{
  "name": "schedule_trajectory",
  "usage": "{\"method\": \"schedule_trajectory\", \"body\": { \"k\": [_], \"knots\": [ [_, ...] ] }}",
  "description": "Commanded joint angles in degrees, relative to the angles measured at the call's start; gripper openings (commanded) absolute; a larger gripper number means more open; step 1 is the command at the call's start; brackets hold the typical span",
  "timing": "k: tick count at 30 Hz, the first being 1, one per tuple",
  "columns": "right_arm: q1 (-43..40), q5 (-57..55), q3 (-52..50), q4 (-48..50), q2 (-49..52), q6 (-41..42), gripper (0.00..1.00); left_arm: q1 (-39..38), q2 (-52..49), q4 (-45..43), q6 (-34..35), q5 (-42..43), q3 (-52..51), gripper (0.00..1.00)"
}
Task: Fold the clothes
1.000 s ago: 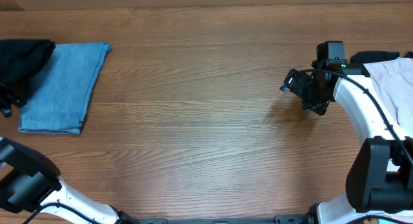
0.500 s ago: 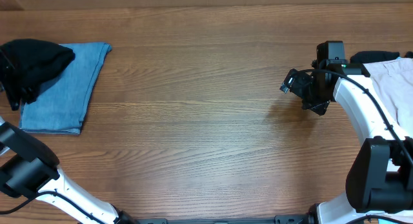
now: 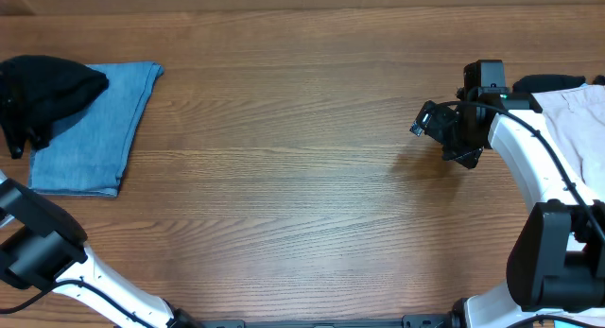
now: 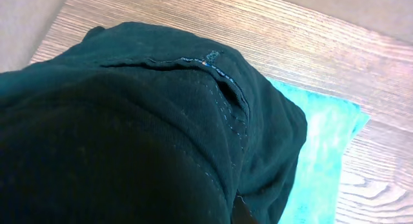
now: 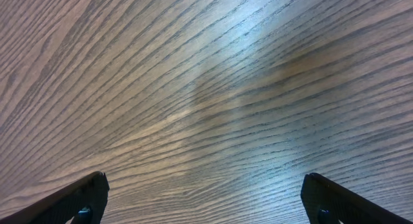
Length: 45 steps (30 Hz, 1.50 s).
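The black garment [image 3: 52, 90] lies bunched at the far left, over the upper left part of the folded light-blue denim piece [image 3: 99, 129]. In the left wrist view the black garment [image 4: 142, 121] fills over half the frame and hides my left gripper's fingers; the denim piece [image 4: 322, 153] shows beside it. My left gripper [image 3: 14, 129] is at the black garment's left edge, seemingly shut on it. My right gripper [image 3: 430, 120] is open and empty over bare wood [image 5: 206, 198]. The beige garment [image 3: 581, 120] lies at the right edge.
The wooden table [image 3: 284, 177] runs between the two piles. A dark cloth edge [image 3: 548, 82] shows beside the beige garment. My right arm [image 3: 539, 167] reaches along the right side. The table's far left edge [image 4: 39, 30] is close to the black garment.
The black garment has moved right, further onto the denim piece, then stayed nearly still. The right arm has not moved.
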<state>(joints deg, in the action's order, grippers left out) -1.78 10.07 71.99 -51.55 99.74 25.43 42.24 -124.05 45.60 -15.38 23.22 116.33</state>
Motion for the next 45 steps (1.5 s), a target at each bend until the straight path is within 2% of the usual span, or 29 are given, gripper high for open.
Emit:
{"method": "schedule_trajectory", "body": {
  "k": [1, 5, 10, 13, 16, 17, 20, 23, 25, 28, 32, 33, 34, 35, 38, 42, 43, 45],
  "knots": [
    [-0.11, -0.42, 0.46, 0.26, -1.03, -0.37, 1.00, -1.79, 0.00, -0.94, -4.31, -2.49, 2.34, 0.04],
    [-0.11, -0.39, 0.46, 0.26, -1.03, -0.37, 1.00, -3.63, -0.04, -2.38, -5.88, -7.19, 2.86, 0.04],
    [-0.11, -0.39, 0.46, 0.26, -1.03, -0.37, 1.00, -5.77, -1.38, -0.72, -4.96, -7.15, 1.62, 0.04],
    [-0.11, -0.39, 0.46, 0.26, -1.03, -0.37, 1.00, -5.95, -2.40, 0.59, -0.17, -7.13, -0.09, 0.04],
    [-0.11, -0.39, 0.46, 0.26, -1.03, -0.37, 1.00, -5.84, -3.04, 2.49, 8.44, -5.14, -0.72, 0.04],
    [-0.11, -0.39, 0.46, 0.26, -1.03, -0.37, 1.00, -5.77, -3.02, 2.78, 11.37, -3.78, -0.72, 0.04],
    [-0.11, -0.42, 0.46, 0.28, -1.03, -0.37, 1.00, -5.29, -2.93, 3.91, 22.86, 8.37, -0.72, 0.04],
    [-0.11, -0.39, 0.46, 0.26, -1.03, -0.37, 1.00, -4.17, -2.91, 3.48, 33.31, 24.00, -0.72, 0.04],
    [-0.11, -0.39, 0.46, 0.26, -1.03, -0.37, 1.00, -3.91, -2.93, 4.24, 37.75, 29.16, -0.72, 0.04],
    [-0.11, -0.42, 0.46, 0.26, -1.03, -0.37, 1.00, -4.94, -2.93, 8.83, 36.39, 25.90, -0.81, 0.04],
    [-0.11, -0.39, 0.46, 0.26, -1.03, -0.37, 1.00, -6.27, -2.93, 10.10, 33.75, 27.93, -0.85, 0.04],
    [-0.11, -0.39, 0.46, 0.26, -1.03, -0.39, 1.00, -6.25, -2.93, 9.51, 33.75, 30.16, -0.85, 0.04],
    [-0.11, -0.39, 0.46, 0.26, -1.03, -0.37, 1.00, -6.16, -2.93, 7.26, 33.81, 36.15, -0.85, 0.04],
    [-0.11, -0.39, 0.46, 0.26, -1.03, -0.37, 1.00, -5.79, -2.93, 1.01, 36.61, 46.31, -0.83, 0.04],
    [-0.11, -0.39, 0.46, 0.24, -1.03, -0.37, 1.00, -5.79, -2.91, -5.29, 39.71, 53.81, -0.83, 0.04],
    [-0.11, -0.39, 0.46, 0.26, -1.03, -0.37, 1.00, -5.88, -2.62, -2.51, 30.60, 60.78, -0.81, 0.04],
    [-0.11, -0.39, 0.46, 0.26, -1.03, -0.37, 1.00, -5.95, -2.62, 2.47, 26.84, 58.90, -0.81, 0.04],
    [-0.11, -0.39, 0.46, 0.26, -1.03, -0.37, 1.00, -6.01, -2.62, 12.48, 22.21, 45.24, -0.83, 0.04]
  ]
}}
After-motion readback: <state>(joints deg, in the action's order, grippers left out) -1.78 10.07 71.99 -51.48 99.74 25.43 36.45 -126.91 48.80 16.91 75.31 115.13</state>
